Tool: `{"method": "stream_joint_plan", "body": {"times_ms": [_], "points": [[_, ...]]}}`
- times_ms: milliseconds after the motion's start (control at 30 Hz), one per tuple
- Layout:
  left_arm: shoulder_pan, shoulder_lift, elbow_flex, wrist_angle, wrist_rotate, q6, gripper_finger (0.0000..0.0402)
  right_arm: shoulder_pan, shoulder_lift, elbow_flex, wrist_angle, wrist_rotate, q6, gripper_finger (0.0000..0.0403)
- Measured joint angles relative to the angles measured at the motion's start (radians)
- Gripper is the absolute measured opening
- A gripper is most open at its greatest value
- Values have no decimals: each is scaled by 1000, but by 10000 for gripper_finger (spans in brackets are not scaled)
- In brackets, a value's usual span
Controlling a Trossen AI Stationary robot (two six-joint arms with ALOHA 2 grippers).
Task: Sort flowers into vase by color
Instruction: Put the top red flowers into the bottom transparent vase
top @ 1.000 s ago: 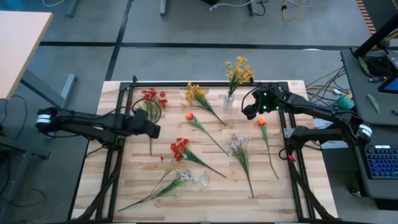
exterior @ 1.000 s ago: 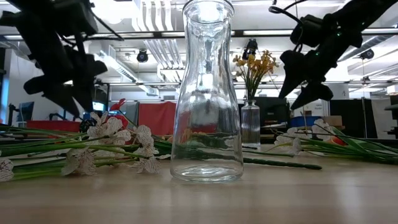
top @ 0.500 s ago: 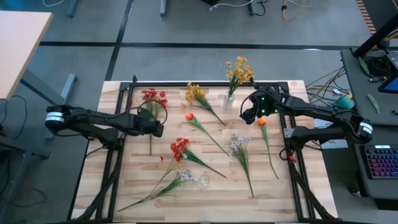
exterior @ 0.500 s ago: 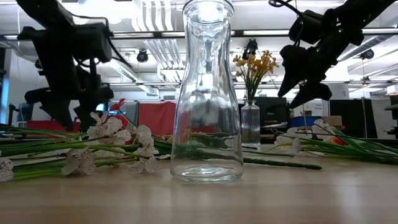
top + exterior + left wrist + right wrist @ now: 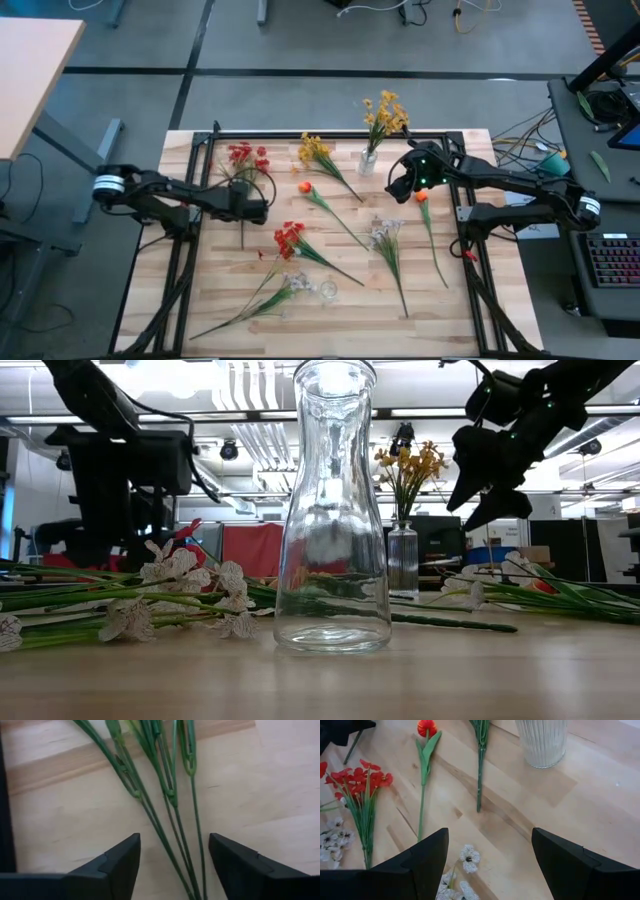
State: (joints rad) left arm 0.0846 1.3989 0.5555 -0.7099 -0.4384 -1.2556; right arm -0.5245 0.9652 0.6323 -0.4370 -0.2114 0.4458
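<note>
Jaws on the left gripper point(image 5: 172, 865) stand apart, straddling the green stems of the red spray point(image 5: 246, 156) that lies at the far left of the counter point(image 5: 200, 300); nothing is clamped yet. Over the last second this arm has dropped lower, so that the wrist view now shows the stems running straight between the two fingers point(image 5: 117, 865). That reads as the last part of an approach: a short drop and a squeeze would give it the spray.

On the far right, the right gripper point(image 5: 400, 186) hangs above the counter with its jaws wide apart and empty, close to the ribbed vase point(image 5: 369, 160) that already holds yellow flowers point(image 5: 385, 112). It has barely shifted in that time and seems to be waiting. Just beside it lies an orange flower point(image 5: 421, 196).

Most of the sorting is still to do. A second yellow spray point(image 5: 316, 150) lies by the red one, another orange flower point(image 5: 305, 187) sits in the middle, a second red spray point(image 5: 289, 238) lies nearer the front, and white sprays point(image 5: 384, 238) rest to the right and at the front. An empty clear vase point(image 5: 333, 510) stands at the front edge among white blossoms point(image 5: 185, 590), a likely home for one colour.
</note>
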Motion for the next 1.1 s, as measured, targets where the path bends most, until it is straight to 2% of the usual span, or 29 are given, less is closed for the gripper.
{"method": "stream_joint_plan", "body": {"times_ms": [433,567,867,1100], "points": [[1,1,6,8,-6,-1,48,12,-2,0,0,2,-1,276],[1,-2,6,11,-22,5,9,19,-2,0,0,2,-1,276],[1,-24,6,10,-65,57,2,76,-2,0,0,3,6,276],[-4,-204,6,29,-76,191,1,183,-2,0,98,5,9,276]]}}
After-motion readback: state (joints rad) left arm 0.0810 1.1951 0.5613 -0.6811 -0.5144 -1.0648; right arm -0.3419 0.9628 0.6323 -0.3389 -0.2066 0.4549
